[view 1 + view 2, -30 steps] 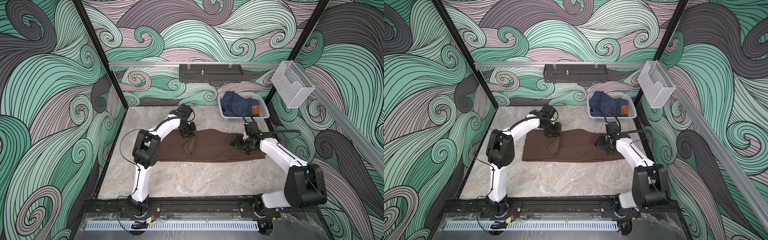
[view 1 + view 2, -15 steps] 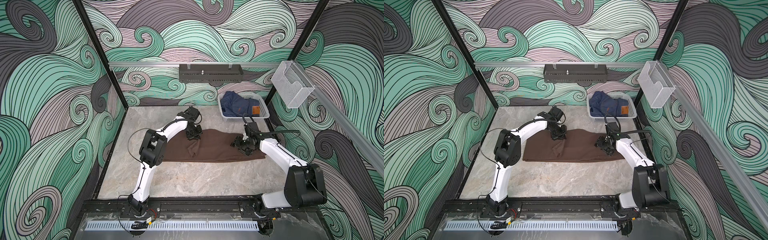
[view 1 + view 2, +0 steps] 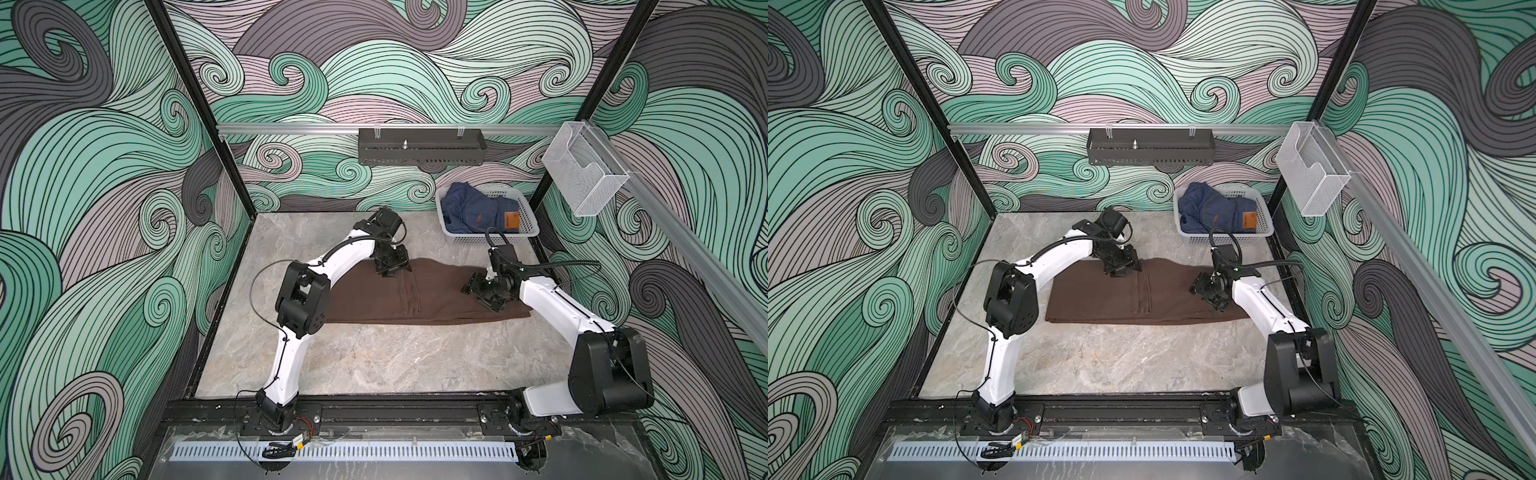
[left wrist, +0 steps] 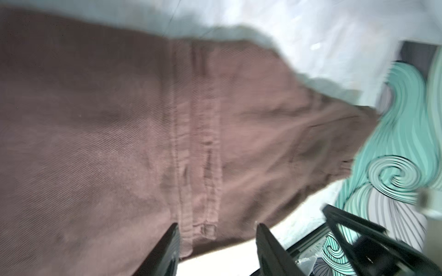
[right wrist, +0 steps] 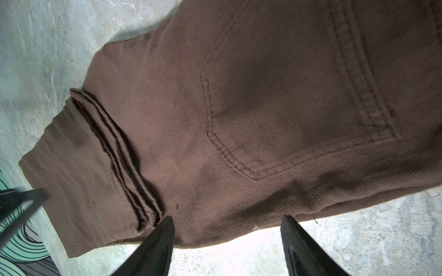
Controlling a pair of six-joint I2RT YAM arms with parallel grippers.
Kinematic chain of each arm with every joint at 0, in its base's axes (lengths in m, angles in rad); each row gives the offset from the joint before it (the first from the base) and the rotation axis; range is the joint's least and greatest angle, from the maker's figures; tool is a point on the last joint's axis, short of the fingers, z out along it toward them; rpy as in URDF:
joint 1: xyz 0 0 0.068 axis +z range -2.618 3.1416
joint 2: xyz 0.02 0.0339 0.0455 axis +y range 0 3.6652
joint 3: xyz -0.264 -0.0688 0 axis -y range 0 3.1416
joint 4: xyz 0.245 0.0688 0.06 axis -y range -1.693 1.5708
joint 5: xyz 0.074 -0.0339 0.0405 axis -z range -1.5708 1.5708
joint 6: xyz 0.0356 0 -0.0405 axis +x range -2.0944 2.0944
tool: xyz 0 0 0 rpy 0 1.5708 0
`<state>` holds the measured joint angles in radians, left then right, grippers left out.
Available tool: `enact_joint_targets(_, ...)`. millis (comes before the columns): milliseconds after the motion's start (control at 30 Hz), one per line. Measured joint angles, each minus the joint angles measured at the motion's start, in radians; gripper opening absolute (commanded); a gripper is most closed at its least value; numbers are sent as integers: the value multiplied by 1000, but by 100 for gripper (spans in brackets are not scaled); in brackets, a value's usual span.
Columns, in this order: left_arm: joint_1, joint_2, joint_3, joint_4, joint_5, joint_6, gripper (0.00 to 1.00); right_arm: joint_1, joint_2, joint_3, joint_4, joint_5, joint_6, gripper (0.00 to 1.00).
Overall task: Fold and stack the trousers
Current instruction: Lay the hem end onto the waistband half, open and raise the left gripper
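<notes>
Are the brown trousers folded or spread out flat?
Folded: the trousers lie doubled over, with their leg hems lying across the middle.

You won't find any writing you can read here. The one label is a tan patch [image 3: 512, 220] on the blue jeans [image 3: 465, 208] in the white basket [image 3: 531, 226], at about one o'clock on the bench [image 3: 374, 361]. Its print is too small to make out.
</notes>
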<state>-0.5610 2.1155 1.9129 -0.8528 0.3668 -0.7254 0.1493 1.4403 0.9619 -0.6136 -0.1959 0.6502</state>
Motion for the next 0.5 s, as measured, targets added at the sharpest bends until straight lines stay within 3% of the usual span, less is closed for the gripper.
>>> enact_joint_targets(133,48,-171,-63,28,-1,27,58,44,0,28,-13,23,5,72)
enact_joint_targets(200,104,-259,-135,51,1,38,64,80,2,51,-19,35,8,72)
enact_joint_targets(333,285,-369,-298,74,23,85,71,151,32,97,-16,54,21,72)
enact_joint_targets(500,509,-378,-455,57,68,191,72,204,79,114,-19,72,41,72)
